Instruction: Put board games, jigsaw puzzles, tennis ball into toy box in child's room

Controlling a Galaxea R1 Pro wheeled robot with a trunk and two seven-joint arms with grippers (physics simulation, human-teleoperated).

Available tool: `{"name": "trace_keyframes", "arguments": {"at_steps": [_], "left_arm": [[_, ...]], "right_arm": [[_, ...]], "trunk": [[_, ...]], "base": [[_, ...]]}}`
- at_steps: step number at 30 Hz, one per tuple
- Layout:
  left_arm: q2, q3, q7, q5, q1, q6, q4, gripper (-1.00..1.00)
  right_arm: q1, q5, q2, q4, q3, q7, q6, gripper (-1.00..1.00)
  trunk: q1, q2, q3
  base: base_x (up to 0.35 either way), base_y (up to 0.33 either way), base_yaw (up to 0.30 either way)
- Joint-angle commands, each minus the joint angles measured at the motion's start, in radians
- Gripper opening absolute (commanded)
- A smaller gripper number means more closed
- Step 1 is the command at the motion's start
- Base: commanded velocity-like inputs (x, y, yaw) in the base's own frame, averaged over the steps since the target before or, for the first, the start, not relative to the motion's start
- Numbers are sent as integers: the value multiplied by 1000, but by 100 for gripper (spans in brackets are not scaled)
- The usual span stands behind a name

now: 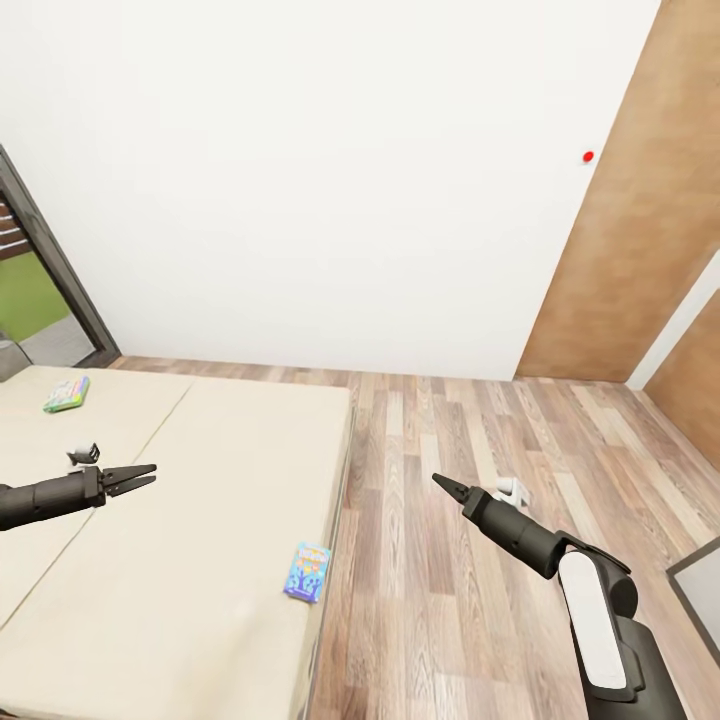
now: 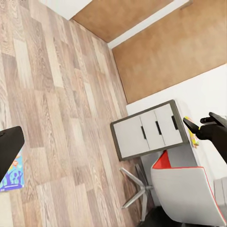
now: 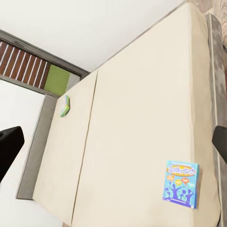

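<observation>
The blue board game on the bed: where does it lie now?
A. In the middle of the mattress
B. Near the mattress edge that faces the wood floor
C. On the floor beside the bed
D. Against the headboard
B: the blue board game lies flat on the bed, close to the mattress edge next to the wood floor.

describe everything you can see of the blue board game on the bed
The blue board game is a thin, flat rectangular box with a bright printed cover: white lettering on a yellow oval, coloured speech bubbles and dark blue figures. It lies flat, face up, on the beige mattress of the bed, close to the edge beside the wood floor. Nothing else touches it.
</observation>
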Motion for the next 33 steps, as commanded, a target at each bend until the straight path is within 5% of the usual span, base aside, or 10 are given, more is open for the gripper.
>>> {"name": "trace_keyframes", "arguments": {"at_steps": [1,33], "left_arm": [[0,0,-4,-1,-1,11,0,100],[0,0,-4,-1,-1,11,0,100]], "right_arm": [[-1,5,1,0,-3,7,6,100],[-1,5,2,1,-4,6,6,100]], "trunk": [[1,-2,0],[1,-2,52]], "base": [[0,0,0],[0,0,57]]}}
